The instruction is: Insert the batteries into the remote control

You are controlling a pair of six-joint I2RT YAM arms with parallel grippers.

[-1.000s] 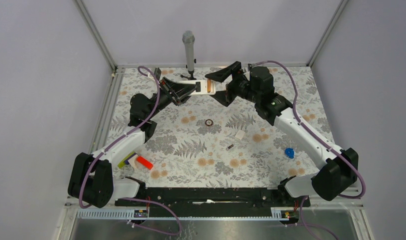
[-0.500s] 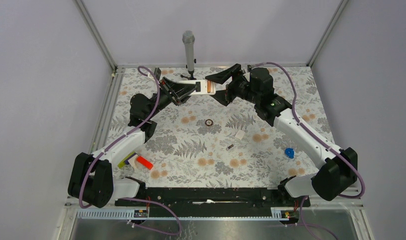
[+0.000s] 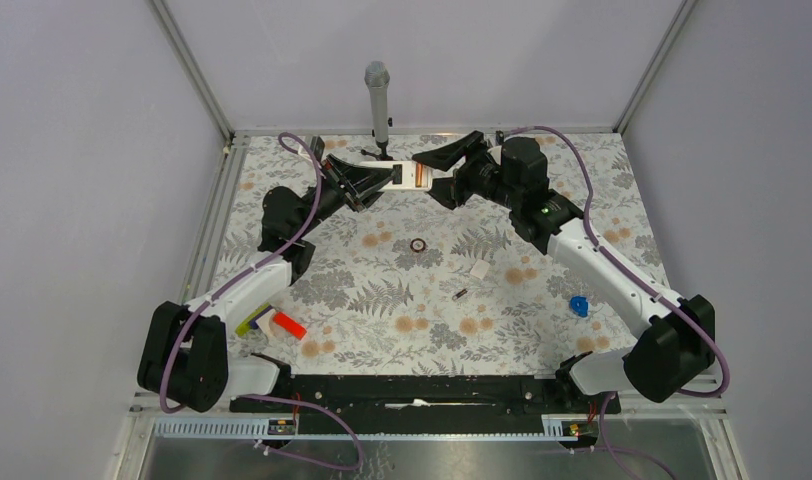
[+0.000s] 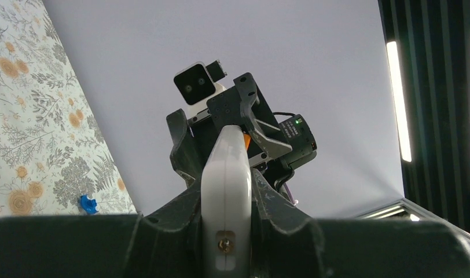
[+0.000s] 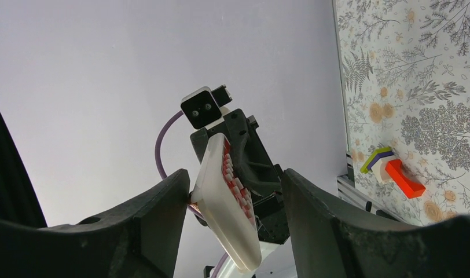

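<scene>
My left gripper point(image 3: 385, 177) is shut on the remote control point(image 3: 408, 175) and holds it in the air at the back of the table, white back upward. In the left wrist view the remote point(image 4: 224, 168) stands edge-on between the fingers. My right gripper point(image 3: 428, 176) is open, its jaws wide on either side of the remote's free end. In the right wrist view point(image 5: 235, 180) the remote's point(image 5: 227, 214) red front with white buttons shows. A copper-orange strip point(image 3: 420, 175) shows at that end. One battery point(image 3: 460, 294) lies on the table.
A small dark ring point(image 3: 418, 245) and a small white piece point(image 3: 479, 270) lie mid-table. A blue piece point(image 3: 579, 305) lies at the right. A red-and-white block with a yellow-green piece point(image 3: 272, 323) lies at the near left. A microphone point(image 3: 378, 100) stands at the back.
Both grippers and the remote have stayed in place. The right gripper's jaws stay open around the remote's end.
</scene>
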